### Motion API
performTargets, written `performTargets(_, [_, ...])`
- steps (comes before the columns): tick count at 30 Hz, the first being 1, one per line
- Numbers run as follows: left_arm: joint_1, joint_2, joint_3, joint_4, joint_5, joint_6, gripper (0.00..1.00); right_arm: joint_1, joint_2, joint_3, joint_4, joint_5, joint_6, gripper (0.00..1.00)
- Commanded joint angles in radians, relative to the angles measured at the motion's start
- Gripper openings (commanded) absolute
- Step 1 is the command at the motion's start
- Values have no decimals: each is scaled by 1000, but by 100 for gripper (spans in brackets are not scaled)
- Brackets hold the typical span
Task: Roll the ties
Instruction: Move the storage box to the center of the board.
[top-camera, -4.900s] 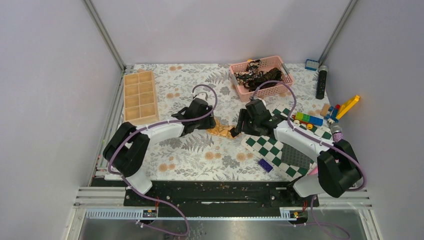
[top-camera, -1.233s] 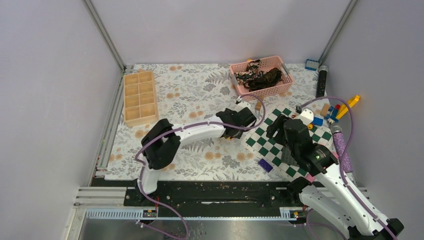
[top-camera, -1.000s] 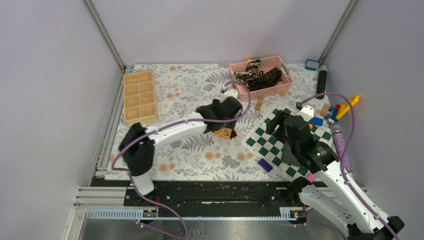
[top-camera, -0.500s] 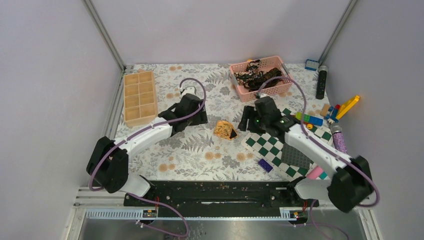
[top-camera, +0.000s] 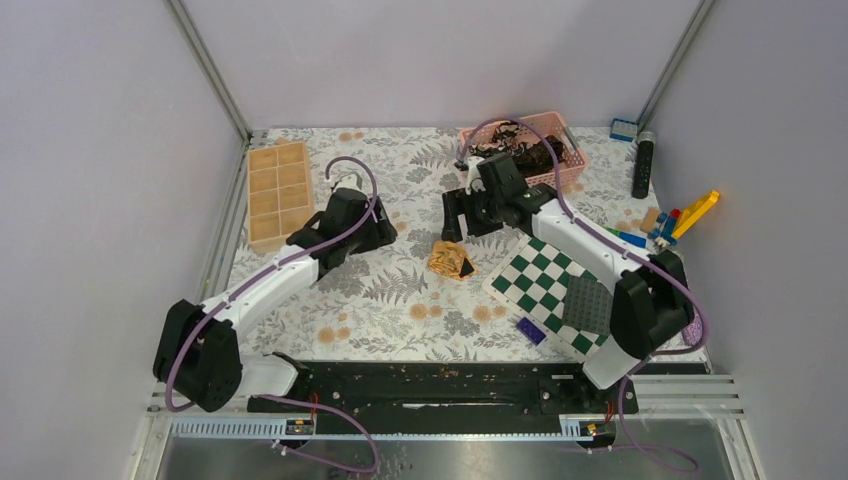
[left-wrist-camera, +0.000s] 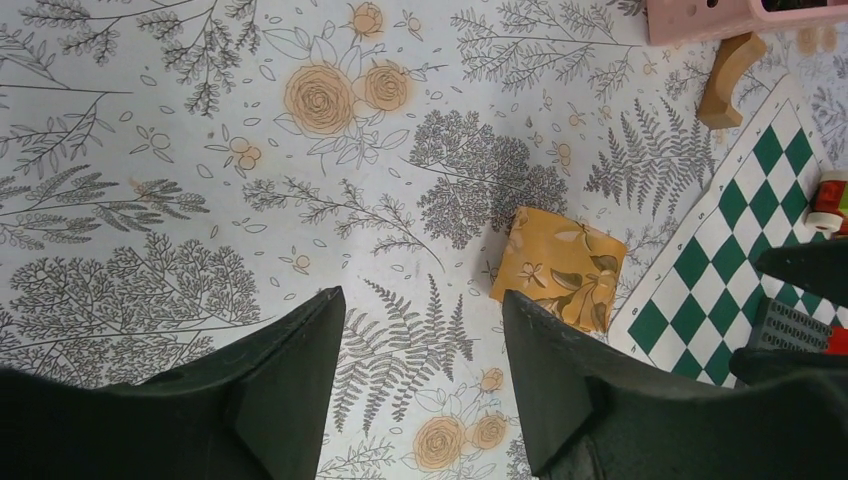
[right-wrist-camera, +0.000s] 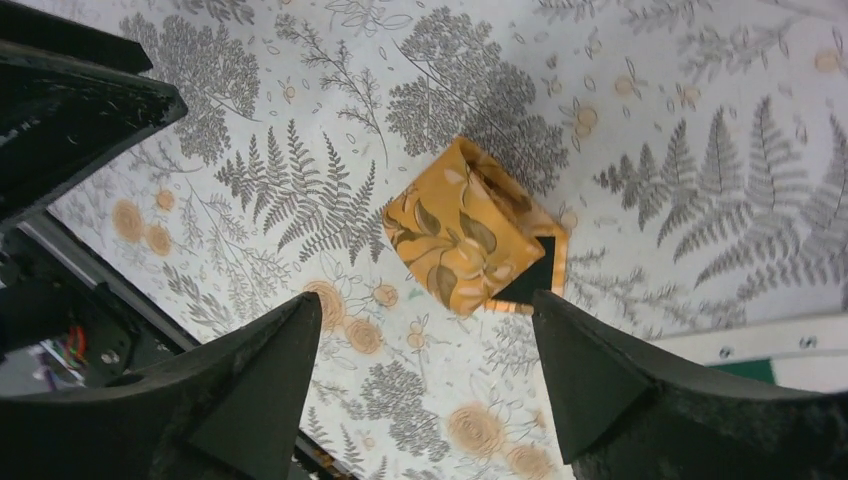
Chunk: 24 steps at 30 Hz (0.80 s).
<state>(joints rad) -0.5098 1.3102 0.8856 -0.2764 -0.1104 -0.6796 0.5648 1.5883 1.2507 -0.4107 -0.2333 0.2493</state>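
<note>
A golden-tan tie (top-camera: 451, 261), rolled into a small bundle with a black tip showing, lies free on the floral mat. The left wrist view has the golden-tan tie (left-wrist-camera: 558, 268) ahead and to the right of my open left gripper (left-wrist-camera: 422, 297). In the right wrist view the golden-tan tie (right-wrist-camera: 470, 240) sits just beyond my open right gripper (right-wrist-camera: 428, 298). Seen from above, my left gripper (top-camera: 388, 232) hangs left of the bundle and my right gripper (top-camera: 452, 220) just behind it. Dark ties (top-camera: 525, 152) lie in the pink basket (top-camera: 572, 172), partly hidden by the right arm.
A wooden compartment tray (top-camera: 281, 192) stands at the far left. The green-and-white checkered board (top-camera: 540, 285) lies right of the bundle, carrying a grey baseplate (top-camera: 588, 305), with a purple brick (top-camera: 531, 331) beside it. Toy bricks (top-camera: 685, 218) and a black cylinder (top-camera: 643, 165) line the right wall.
The left arm has drawn back to the left, away from the rolled tie. The right arm has swung up and left, now behind the bundle near the basket. The bundle has stayed put.
</note>
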Motion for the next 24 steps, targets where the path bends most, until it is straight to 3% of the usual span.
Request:
performTargets(1, [57,-73,11,-13,71,3,61,12,84,129,-97,-96,-257,89])
performTargets(5, [153,-133,52,-101,47,47,62,12,162,267,-174,-39,-275,96])
performTargets(9, [272,-105,138,-213,-111,82,65,37,146,283,-178,53,-180,97])
performTargets(15, [337,143,310,-288,-292,132,56,45,-36,131,-102,48,-6,92])
performTargets(24, [372,352,376,-244,-357,156,51,45,-297,-72,-121,13,70,90])
